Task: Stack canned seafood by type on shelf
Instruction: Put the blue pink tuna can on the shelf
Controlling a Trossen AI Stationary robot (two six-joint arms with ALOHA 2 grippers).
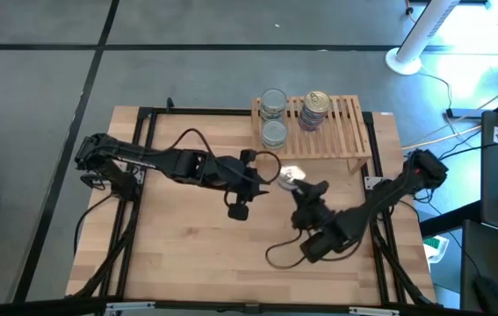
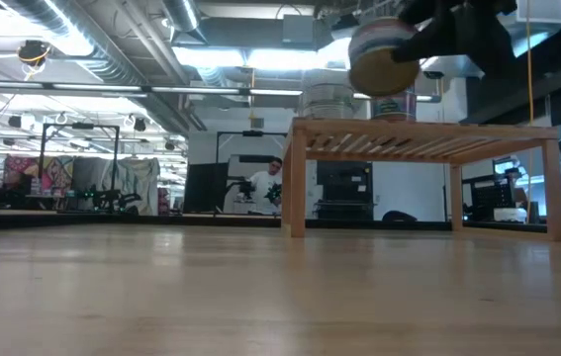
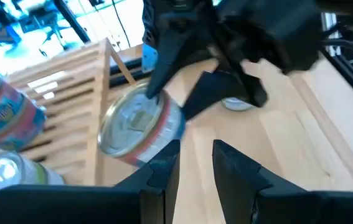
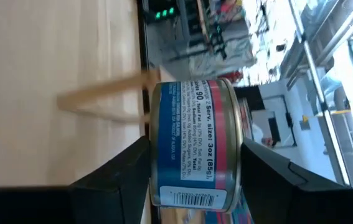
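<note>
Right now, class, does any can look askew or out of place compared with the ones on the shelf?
Yes: the can held in the right claw is tilted a little in mid-air beside the shelf, while the other cans stand upright on the slats.

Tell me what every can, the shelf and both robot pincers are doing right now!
Held can: lifted off the table, clamped in the right pincer.
Left pincer: holding nothing, fingers slightly apart, close beside that can.
Silver-topped cans: resting on the shelf.
Gold-topped stack: standing on the shelf.
Shelf: upright on the table.
</note>
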